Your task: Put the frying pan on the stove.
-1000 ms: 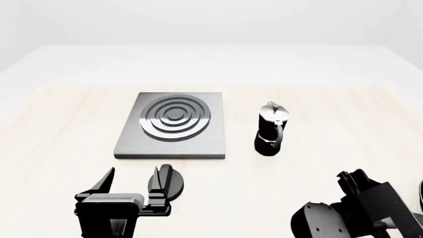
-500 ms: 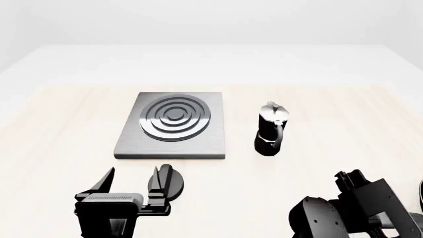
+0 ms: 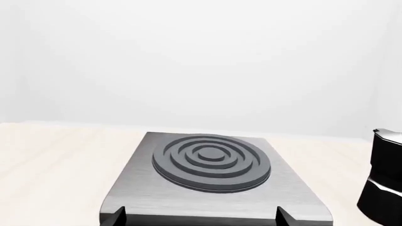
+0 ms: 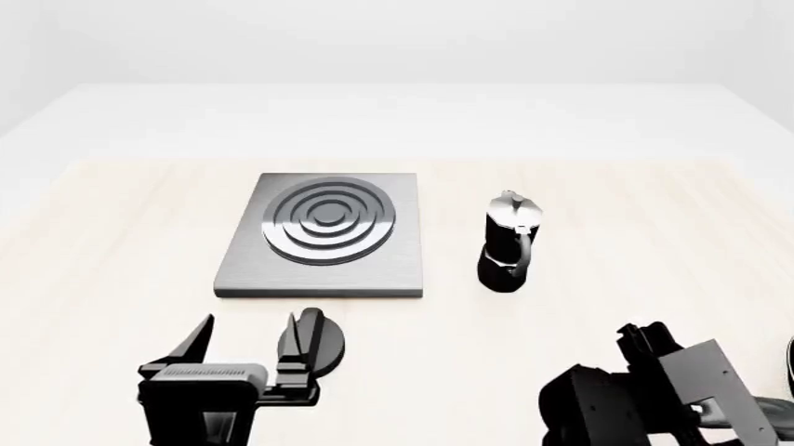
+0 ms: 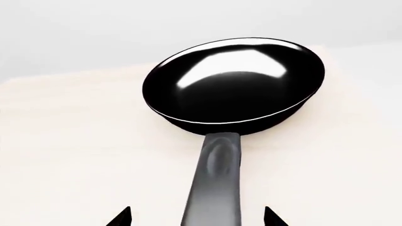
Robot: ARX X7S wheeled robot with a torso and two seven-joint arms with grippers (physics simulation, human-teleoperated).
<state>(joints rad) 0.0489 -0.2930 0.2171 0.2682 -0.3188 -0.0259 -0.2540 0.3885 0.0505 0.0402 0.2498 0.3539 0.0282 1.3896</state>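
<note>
The frying pan [image 5: 234, 87] is seen clearly only in the right wrist view, resting on the pale desk [image 5: 75, 141], its handle [image 5: 215, 183] running back between the two fingertips [image 5: 119, 217] of the right claw [image 5: 195, 217]. The tips are spread on either side of the handle, not touching it; nothing is pinched. In the head view the pan is barely within the picture; only its handle and a bit of its rim are seen at the near right edge, beside the right arm's dark housing.

The left claw [image 4: 248, 339] is held spread and empty, just short of the stove [image 4: 325, 234], beside a small black round knob [image 4: 325, 346]. A moka pot [image 4: 510, 242] is stood upright to the right of the stove, apart from it.

Handling, as judged: the pan is likely rigid and moderately heavy, weighted toward the bowl, with a glossy, possibly slippery finish. Hold is best taken on the handle, close to the bowl, so that sag and twist are limited. The burner [image 3: 212, 161] is left bare.
</note>
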